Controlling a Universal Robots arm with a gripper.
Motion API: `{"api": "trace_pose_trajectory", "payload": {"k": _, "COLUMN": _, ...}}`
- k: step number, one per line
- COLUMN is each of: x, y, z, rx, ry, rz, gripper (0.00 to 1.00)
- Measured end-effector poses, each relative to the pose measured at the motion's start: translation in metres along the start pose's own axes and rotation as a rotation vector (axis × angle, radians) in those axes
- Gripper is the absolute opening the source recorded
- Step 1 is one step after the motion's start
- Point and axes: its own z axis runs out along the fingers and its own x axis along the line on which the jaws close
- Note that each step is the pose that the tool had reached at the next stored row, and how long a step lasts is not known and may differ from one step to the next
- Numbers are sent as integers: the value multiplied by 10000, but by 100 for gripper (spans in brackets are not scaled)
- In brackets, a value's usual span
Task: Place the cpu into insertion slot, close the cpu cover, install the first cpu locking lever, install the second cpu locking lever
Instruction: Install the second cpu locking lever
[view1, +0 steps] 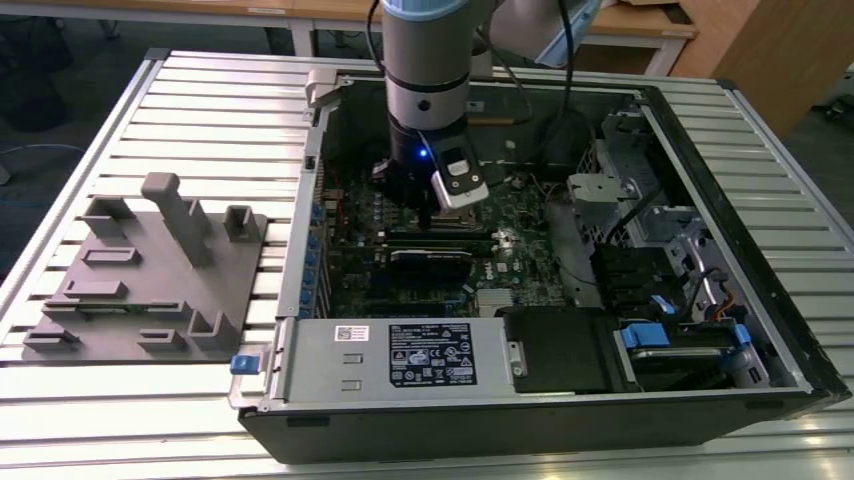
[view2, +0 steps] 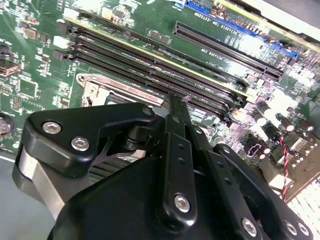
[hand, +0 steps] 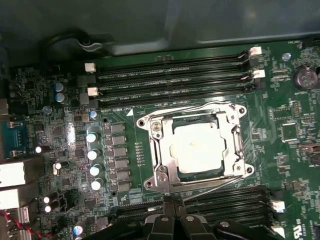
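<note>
1. Silvery-grey square cpu (hand: 196, 148) lies flat inside the dark insertion slot (hand: 176, 172), whose rim shows as a thin dark edge around the chip in the first wrist view.
2. Thin silvery metal cpu cover (hand: 232, 145) is folded down over the chip, its square window framing the metal top and its frame lying flat on the socket.
3. Thin wire locking levers (hand: 200, 186) run along the sides of the frame, one on the side towards the gripper and one on the far side; whether they are latched I cannot tell.
4. Black gripper (hand: 174, 202) hangs just above the dark green motherboard (hand: 280, 125), beside the socket, over the long narrow black memory slots (hand: 235, 197) that flank it.
5. Its fingers (view2: 176, 107) in the second wrist view meet in one narrow tip with no gap visible, so the pincer looks fully closed, and nothing is seen between them.
6. In the exterior view the grey arm (view1: 427, 60) reaches straight down into the open black computer case (view1: 561, 400), which lies on a ribbed metal table (view1: 200, 110).
7. On that table, towards the exterior view's left and apart from the case, stands a grey plastic fixture block (view1: 140, 280) with upright posts.
</note>
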Motion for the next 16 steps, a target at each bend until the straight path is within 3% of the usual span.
{"api": "trace_pose_trajectory", "payload": {"k": 12, "x": 75, "y": -11, "z": 31, "rx": -39, "ry": 6, "rz": 3, "gripper": 10}}
{"api": "trace_pose_trajectory", "payload": {"k": 16, "x": 83, "y": -13, "z": 34, "rx": -245, "ry": 35, "rz": 12, "gripper": 10}}
